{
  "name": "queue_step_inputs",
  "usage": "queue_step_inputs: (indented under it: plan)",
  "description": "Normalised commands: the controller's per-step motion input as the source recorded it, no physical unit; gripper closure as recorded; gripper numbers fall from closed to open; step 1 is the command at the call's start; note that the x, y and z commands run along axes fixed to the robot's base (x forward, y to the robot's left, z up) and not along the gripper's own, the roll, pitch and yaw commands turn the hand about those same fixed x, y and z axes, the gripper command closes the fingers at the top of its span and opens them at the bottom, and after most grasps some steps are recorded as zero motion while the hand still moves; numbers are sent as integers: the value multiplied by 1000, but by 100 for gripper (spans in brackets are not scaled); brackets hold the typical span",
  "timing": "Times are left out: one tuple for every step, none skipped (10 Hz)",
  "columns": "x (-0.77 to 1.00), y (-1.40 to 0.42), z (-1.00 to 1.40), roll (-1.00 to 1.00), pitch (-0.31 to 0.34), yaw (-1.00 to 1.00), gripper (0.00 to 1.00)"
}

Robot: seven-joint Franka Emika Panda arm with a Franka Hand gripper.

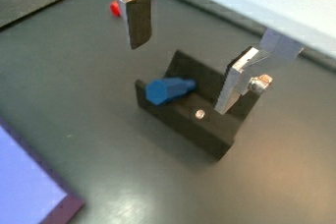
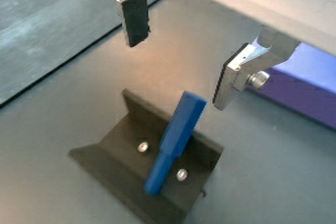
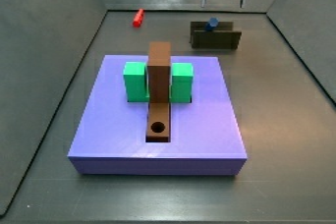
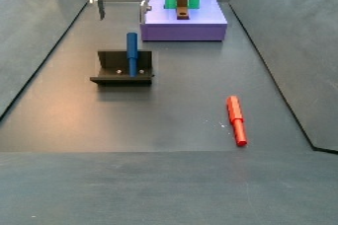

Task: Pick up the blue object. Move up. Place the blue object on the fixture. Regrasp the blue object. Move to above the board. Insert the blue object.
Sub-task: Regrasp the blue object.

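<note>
Filling the middle of the floor in a side view, the purple board (image 3: 157, 110) is seen as the biggest thing on the scene, and it is carried flat on the dark table (image 3: 282, 120). On its top a brown bar (image 3: 159, 90) is laid lengthwise, with a round hole near one end, and a green block (image 3: 136, 83) is shown on either side of the bar, touching it. Next in size, the fixture (image 4: 123, 69) is found well apart from the board, a dark L-shaped bracket on its base plate. Against its upright wall the blue object (image 4: 132, 53) is leaned, standing on end in a side view and seen tilted across the bracket in a wrist view (image 2: 176, 155), its lower end resting on the base plate near two screws.

Above the fixture the gripper (image 2: 184, 46) is held, up in the air and clear of the blue piece. Its jaws are spread wide and nothing is gripped between them; one of the silver fingers (image 1: 136, 17) is shown on each side of the picture in both wrist views. Smallest of all, a red peg (image 4: 236, 120) is left lying flat on the table, well apart from everything else.
</note>
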Motion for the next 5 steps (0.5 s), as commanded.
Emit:
queue_step_inputs:
  plan:
    - [0, 0, 0, 1000, -11, 369, 0]
    - [0, 0, 0, 1000, 0, 420, 0]
    - [0, 0, 0, 1000, 0, 426, 0]
    - [-11, -29, 0, 1000, -31, 400, 0]
    - [-3, -120, 23, 1000, -183, 334, 0]
